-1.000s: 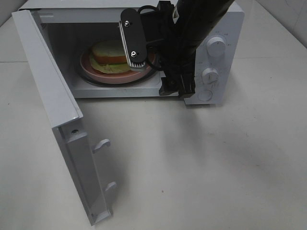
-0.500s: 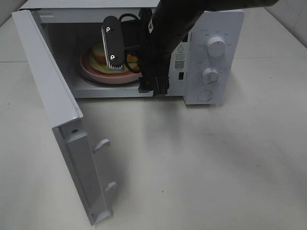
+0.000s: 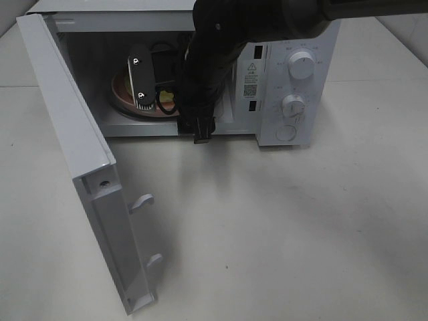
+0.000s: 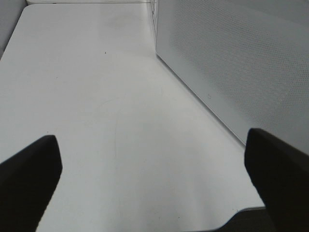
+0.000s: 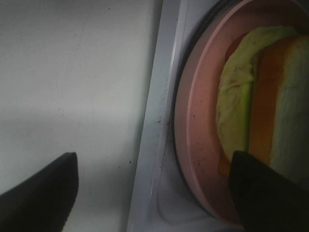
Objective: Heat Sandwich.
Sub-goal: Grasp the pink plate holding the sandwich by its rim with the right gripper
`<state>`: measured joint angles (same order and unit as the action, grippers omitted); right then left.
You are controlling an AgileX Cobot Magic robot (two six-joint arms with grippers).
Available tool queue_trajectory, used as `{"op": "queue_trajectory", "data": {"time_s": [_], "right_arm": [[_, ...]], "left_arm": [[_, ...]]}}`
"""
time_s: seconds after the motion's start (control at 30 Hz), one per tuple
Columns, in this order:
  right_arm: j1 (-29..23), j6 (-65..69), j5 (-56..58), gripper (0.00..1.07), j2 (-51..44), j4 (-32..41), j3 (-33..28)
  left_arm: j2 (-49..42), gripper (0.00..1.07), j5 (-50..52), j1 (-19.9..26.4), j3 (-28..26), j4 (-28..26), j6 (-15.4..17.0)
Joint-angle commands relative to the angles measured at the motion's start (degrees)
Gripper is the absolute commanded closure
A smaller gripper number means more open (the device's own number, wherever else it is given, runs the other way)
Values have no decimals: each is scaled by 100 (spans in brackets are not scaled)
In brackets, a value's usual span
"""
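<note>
The sandwich (image 5: 260, 96) lies on a pink plate (image 5: 193, 121) inside the open microwave (image 3: 314, 40). The right wrist view shows its green lettuce, orange layer and white bread. In the high view my right arm covers almost all of the sandwich, and only the plate's left rim (image 3: 119, 92) shows. My right gripper (image 3: 147, 103) is open and empty at the front right of the plate, over the microwave's front sill; it also shows in the right wrist view (image 5: 154, 193). My left gripper (image 4: 154, 183) is open and empty over bare table beside the microwave's perforated side wall (image 4: 231, 58).
The microwave door (image 3: 73, 140) stands swung wide open to the left, with its two latch hooks (image 3: 142, 200) pointing right. Two knobs (image 3: 301, 65) and a button are on the control panel at the right. The white table (image 3: 301, 234) lies in front.
My right arm has swung left across the microwave opening. It now hides the sandwich in the high view and still covers the top of the control panel.
</note>
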<state>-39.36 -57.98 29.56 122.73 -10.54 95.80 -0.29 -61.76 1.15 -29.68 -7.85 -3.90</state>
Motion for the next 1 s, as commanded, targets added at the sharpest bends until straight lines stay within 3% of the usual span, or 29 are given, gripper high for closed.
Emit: {"op": "queue_trajectory", "data": {"time_s": [0.03,0.73,0.9,0.93,1.0], "right_arm": [[-17,63,11,27,292,23,395],[6,172,573,33,1473,17,1782],[6,201,636,51,1558,29,1902],[6,201,659,69,1558,29,1902],[6,201,722,90,1558,29,1902]], "left_arm": [[-92,9,29,29,6,-40,23],[-92,9,29,29,6,-40,23],[-92,9,29,29,6,-40,23],[-92,9,29,29,6,-40,23],[-92,9,29,29,6,-40,23]]}}
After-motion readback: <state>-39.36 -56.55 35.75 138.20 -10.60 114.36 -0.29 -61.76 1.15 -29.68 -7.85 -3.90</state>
